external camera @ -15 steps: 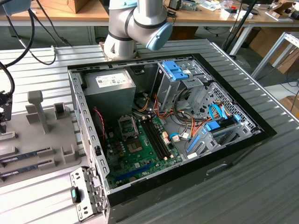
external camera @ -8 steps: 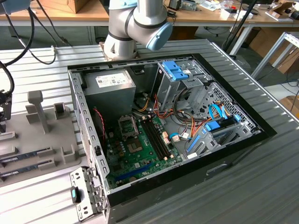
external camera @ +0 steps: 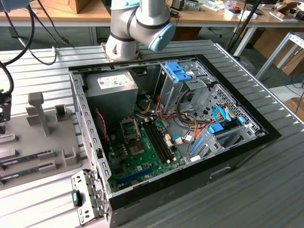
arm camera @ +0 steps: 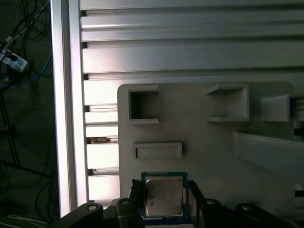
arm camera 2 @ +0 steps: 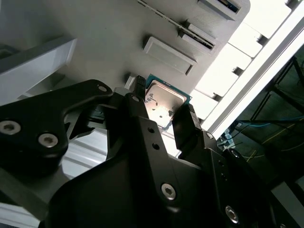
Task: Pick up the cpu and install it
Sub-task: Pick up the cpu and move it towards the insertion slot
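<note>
In both wrist views the cpu [arm camera: 164, 197] [arm camera 2: 164, 102], a small square chip with a silvery top and a blue-green rim, sits between my gripper's [arm camera: 165, 202] [arm camera 2: 163, 103] black fingers [arm camera 2: 137, 95]. The jaws press on two opposite edges of it. Just behind the chip is the grey parts tray [arm camera: 213, 152]. I cannot tell if the chip rests on the tray or hangs slightly above it. In the exterior view the open computer case [external camera: 237, 156] lies in the middle, with the motherboard's empty socket [external camera: 130, 127] inside it.
The grey tray [external camera: 47, 137] at the exterior view's left has raised pockets and holds memory sticks [external camera: 23, 159]. Inside the case are a power supply [external camera: 111, 88], drive cages [external camera: 183, 83] and loose cables. The arm's base [external camera: 137, 23] stands behind the case. The ribbed aluminium table edge [arm camera: 66, 118] runs beside the tray.
</note>
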`<state>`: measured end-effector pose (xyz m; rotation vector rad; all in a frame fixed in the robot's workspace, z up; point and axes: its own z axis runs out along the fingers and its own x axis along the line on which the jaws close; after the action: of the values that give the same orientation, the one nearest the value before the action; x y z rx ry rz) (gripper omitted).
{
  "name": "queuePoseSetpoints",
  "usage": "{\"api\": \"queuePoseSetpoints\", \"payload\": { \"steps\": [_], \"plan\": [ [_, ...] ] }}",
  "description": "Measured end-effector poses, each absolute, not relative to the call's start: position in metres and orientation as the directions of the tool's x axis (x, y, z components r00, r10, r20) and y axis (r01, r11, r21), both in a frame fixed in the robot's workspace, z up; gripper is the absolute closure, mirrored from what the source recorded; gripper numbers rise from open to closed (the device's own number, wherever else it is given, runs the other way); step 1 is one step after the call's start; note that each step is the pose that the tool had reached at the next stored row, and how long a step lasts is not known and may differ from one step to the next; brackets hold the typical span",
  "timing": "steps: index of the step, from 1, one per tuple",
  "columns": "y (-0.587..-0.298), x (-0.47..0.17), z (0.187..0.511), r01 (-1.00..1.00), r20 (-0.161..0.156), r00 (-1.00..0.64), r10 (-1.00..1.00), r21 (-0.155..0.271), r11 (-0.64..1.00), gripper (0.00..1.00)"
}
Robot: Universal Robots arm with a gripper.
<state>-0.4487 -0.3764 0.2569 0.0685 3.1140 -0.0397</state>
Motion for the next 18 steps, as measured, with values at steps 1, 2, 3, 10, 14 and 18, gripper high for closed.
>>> {"api": "queuePoseSetpoints", "payload": {
  "steps": [1,2,3,10,14,18],
  "plan": [
    [-0.3764,-0.4487,0.2574,0.044,-0.027,-0.999,0.044,-0.025,0.999,0.53],
    [-0.3764,-0.4487,0.2577,0.044,-0.027,-0.999,0.044,-0.025,0.999,0.53],
    [-0.3764,-0.4487,0.2581,0.044,-0.027,-0.999,0.044,-0.025,0.999,0.53],
    [-0.3764,-0.4487,0.2603,0.044,-0.027,-0.999,0.044,-0.024,0.999,0.53],
    [-0.3764,-0.4487,0.2616,0.044,-0.027,-0.999,0.044,-0.024,0.999,0.53],
    [-0.3764,-0.4486,0.2633,0.044,-0.027,-0.999,0.044,-0.023,0.999,0.53]
  ]
}}
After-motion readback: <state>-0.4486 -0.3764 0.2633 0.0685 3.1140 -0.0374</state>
